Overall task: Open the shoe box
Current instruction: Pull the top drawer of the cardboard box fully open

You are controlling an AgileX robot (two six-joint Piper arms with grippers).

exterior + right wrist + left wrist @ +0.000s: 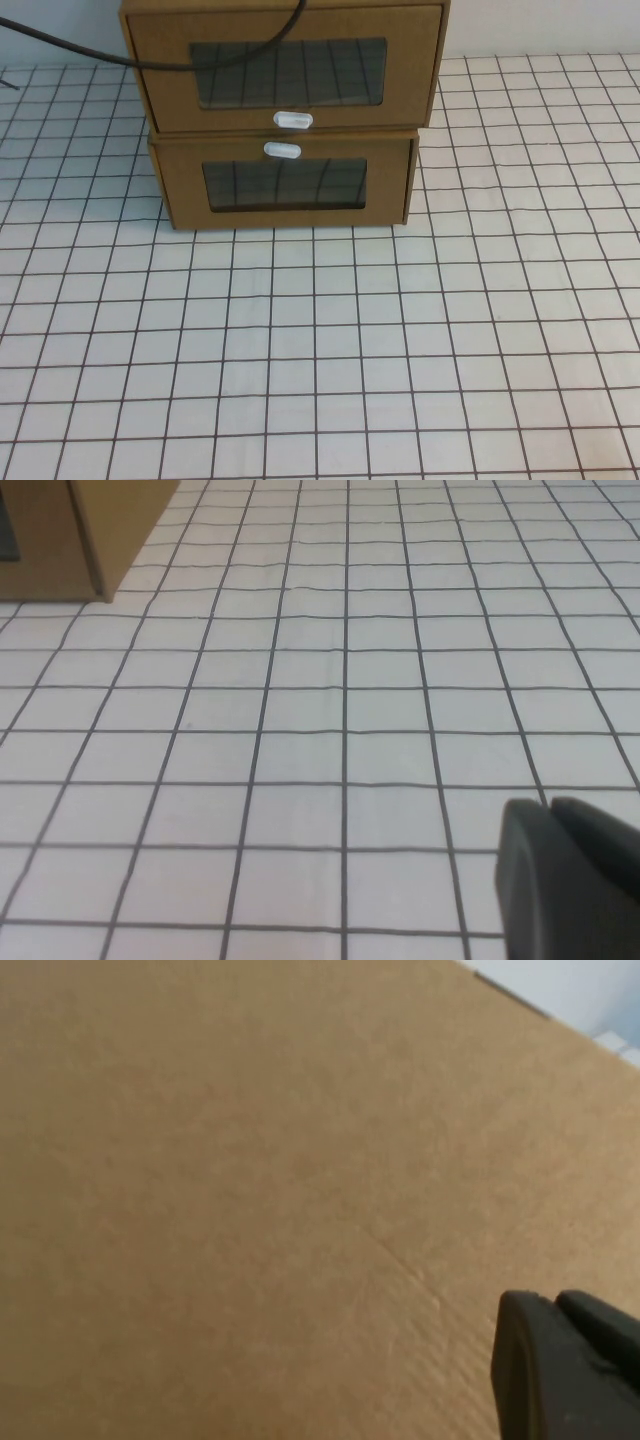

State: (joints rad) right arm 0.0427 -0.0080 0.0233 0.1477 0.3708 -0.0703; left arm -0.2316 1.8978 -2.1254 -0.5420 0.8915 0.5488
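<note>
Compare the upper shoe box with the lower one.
On the upper box, the upper handle sits at the bottom edge; on the lower box, the lower handle sits at the top. A black cable crosses only the upper window. Both are brown. The left gripper hovers by cardboard, right gripper over the table.

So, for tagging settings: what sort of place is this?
Likely a lab tabletop: white gridded tablecloth, two stacked brown cardboard drawer boxes, left gripper close to cardboard, right gripper shut over cloth.
</note>
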